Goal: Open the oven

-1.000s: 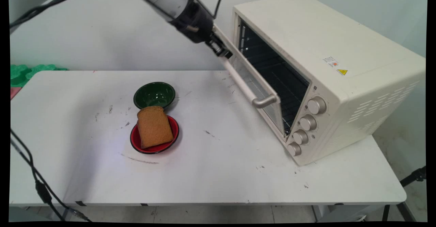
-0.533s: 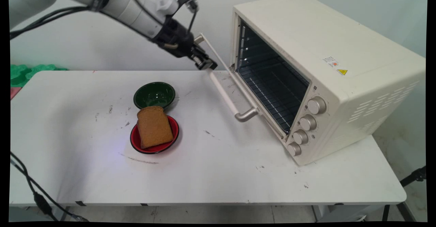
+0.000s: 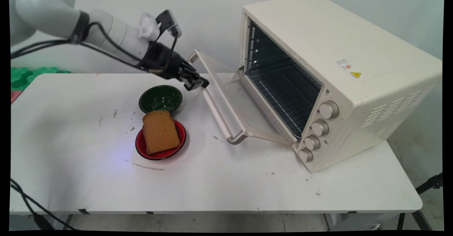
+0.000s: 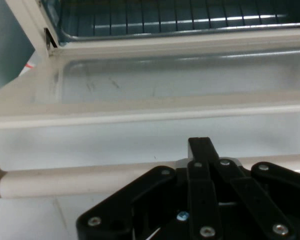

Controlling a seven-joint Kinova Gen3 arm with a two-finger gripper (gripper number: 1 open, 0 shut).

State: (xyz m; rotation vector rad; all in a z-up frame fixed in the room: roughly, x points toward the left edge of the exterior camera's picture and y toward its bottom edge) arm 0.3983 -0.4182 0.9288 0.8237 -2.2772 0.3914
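Currently the bench [image 3: 219, 186] carries a cream toaster oven [image 3: 339, 73] at 3 o'clock, its glass door [image 3: 244, 105] swung most of the way down, not yet flat, rack exposed. Door handle [image 3: 216, 113] runs along the door's outer edge; the gripper [image 3: 195, 84] sits closed on the handle's far end, fingers drawn together in the hand view. Bread slice [image 3: 160, 131] rests on a red plate [image 3: 178, 147] near centre. Green bowl [image 3: 160, 98] stands at its 12 o'clock, touching, empty.
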